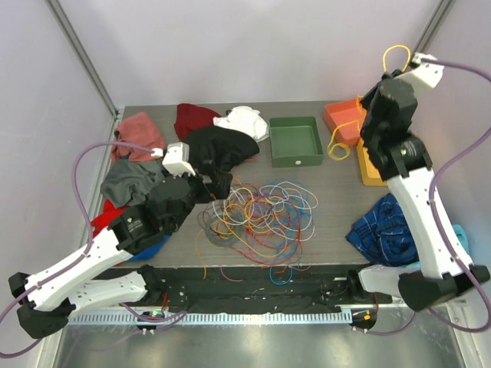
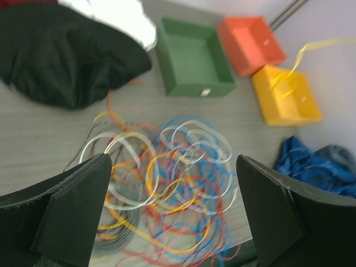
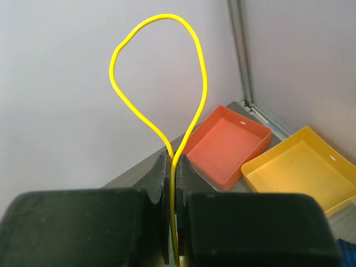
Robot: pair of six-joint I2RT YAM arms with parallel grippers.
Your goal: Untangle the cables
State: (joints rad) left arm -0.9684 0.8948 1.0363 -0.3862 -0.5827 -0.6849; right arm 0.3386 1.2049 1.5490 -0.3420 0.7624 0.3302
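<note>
Right claw (image 3: 171, 162) pinches a yellow cable (image 3: 167, 15); left claw (image 2: 172, 178) hangs spread above the tangle (image 1: 261, 215). Risk: the hanging tail may snag the orange tray (image 3: 222, 142) rim.

Cables (image 1: 261, 215): one loose heap of thin looping strands in orange, red, yellow, blue, white and grey. It lies flat at the middle of the tabletop (image 1: 337, 222), closer to the near edge. The strands are heavily interlaced. Blue loops sit mainly on the right of the heap and a grey coil on its left. A few red and blue ends trail over the near edge.

Yellow cable (image 3: 113, 58): lifted clear above the far right corner, pinched between the closed fingers of the right gripper (image 3: 172, 161). A teardrop loop stands above the fingers.
</note>
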